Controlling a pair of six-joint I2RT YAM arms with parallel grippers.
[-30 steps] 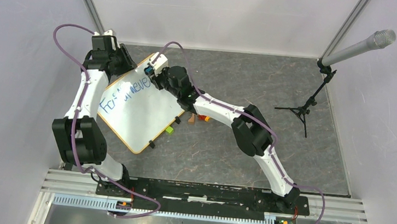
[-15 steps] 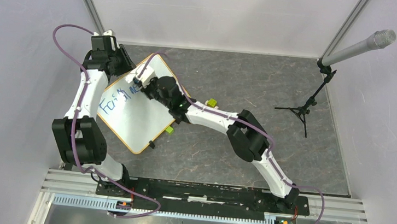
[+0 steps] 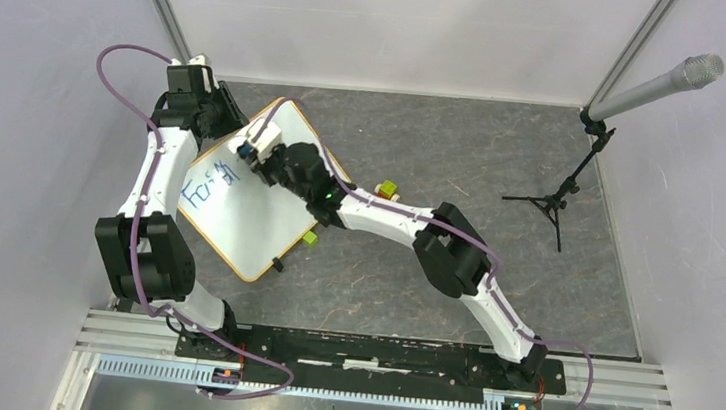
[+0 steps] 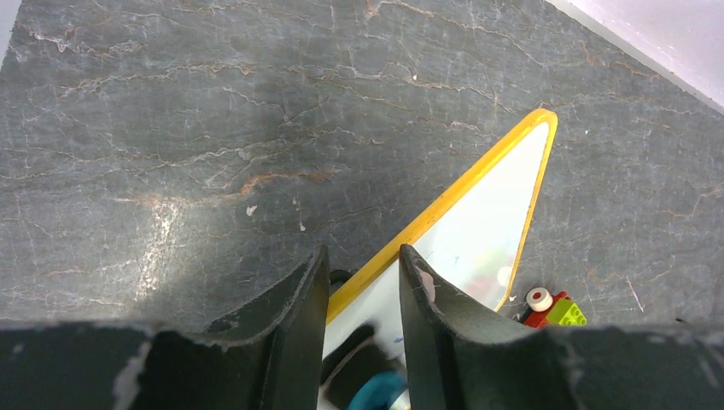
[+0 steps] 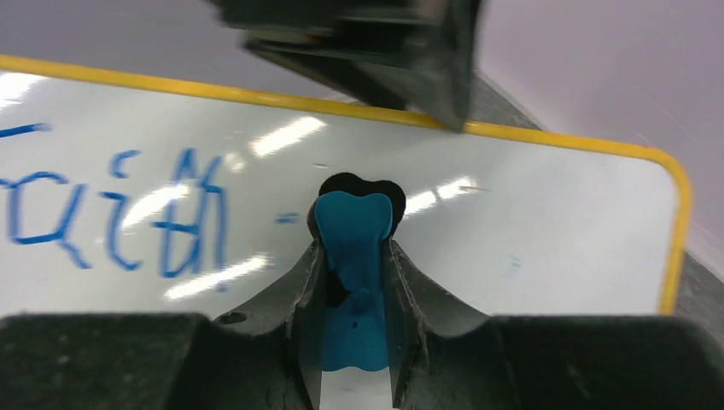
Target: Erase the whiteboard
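The whiteboard (image 3: 249, 222) lies at an angle on the left of the table, white with a yellow rim, and blue handwriting (image 3: 206, 186) remains on its near-left part. My right gripper (image 3: 250, 150) is over the board's upper part, shut on a blue eraser (image 5: 352, 220) pressed to the surface just right of the handwriting (image 5: 167, 229). My left gripper (image 3: 221, 115) is at the board's far-left edge. Its fingers (image 4: 312, 286) straddle the yellow rim (image 4: 444, 209), part open around the board's edge.
A green brick (image 3: 309, 237) lies by the board's right edge and a yellow-green and red brick (image 3: 387, 188) lies beside the right arm. Black clips (image 3: 278, 264) line the board's lower right edge. A microphone stand (image 3: 560, 199) occupies the far right.
My right gripper has swept the eraser left along the board's upper edge, wiping away the right-hand letters. The left gripper stays at the rim, its jaws slightly narrower.
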